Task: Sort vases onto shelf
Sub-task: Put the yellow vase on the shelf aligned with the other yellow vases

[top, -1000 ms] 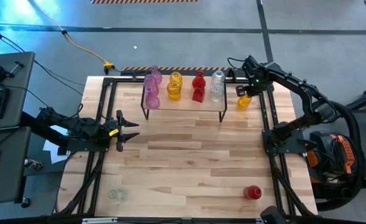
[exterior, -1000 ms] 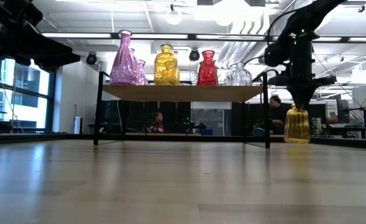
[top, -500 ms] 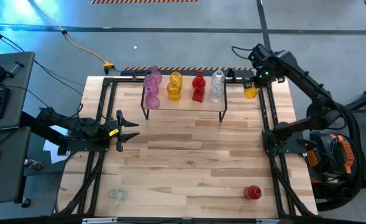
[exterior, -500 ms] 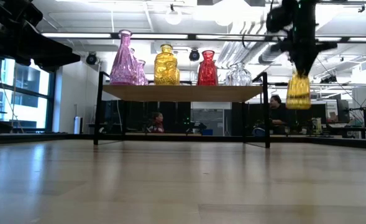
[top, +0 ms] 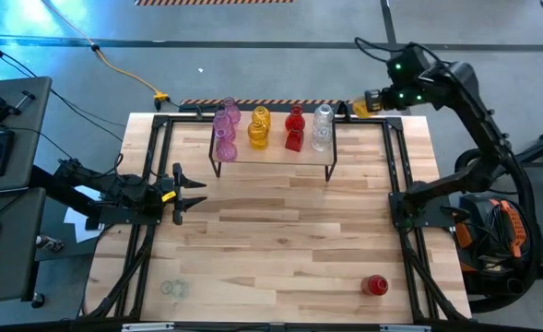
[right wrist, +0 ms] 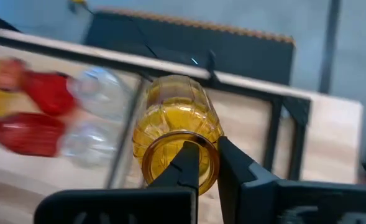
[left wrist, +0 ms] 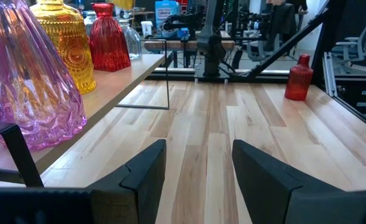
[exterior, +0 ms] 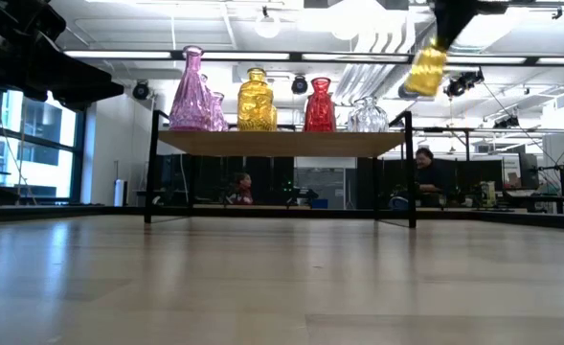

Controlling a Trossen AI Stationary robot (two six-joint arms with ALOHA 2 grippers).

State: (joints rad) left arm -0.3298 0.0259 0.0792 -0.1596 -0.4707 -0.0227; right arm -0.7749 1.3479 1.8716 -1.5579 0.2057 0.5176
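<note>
Looking straight down, the right claw (top: 371,101) was up near the counter's (top: 280,240) far right corner, around 1 o'clock from the shelf (top: 273,152), clenched on a yellow vase (top: 360,108). The overhead barely showed that vase, but the right wrist camera had it dead centre: the fingers (right wrist: 189,163) pinched the rim of its open mouth, one inside and one outside, with the vase tipped well off upright. The table-level camera showed what neither of those did, namely that the yellow vase (exterior: 425,69) hung in the air, higher than the tops of the vases on the shelf (exterior: 282,143) and off past its right-hand end.

On the shelf sat pink vases (top: 223,129), amber vases (top: 258,129), red vases (top: 294,129) and clear vases (top: 322,127), grouped by colour.

The left claw (top: 190,194) was parked at around shelf height at about 9 o'clock over the counter, fingers (left wrist: 139,177) spread with nothing between them. Its wrist view caught a lone red vase (left wrist: 298,78) standing far across the counter, the same one (top: 373,285) that overhead sat near 5 o'clock. A clear vase (top: 172,288) lay near 7 o'clock, only visible from above.
</note>
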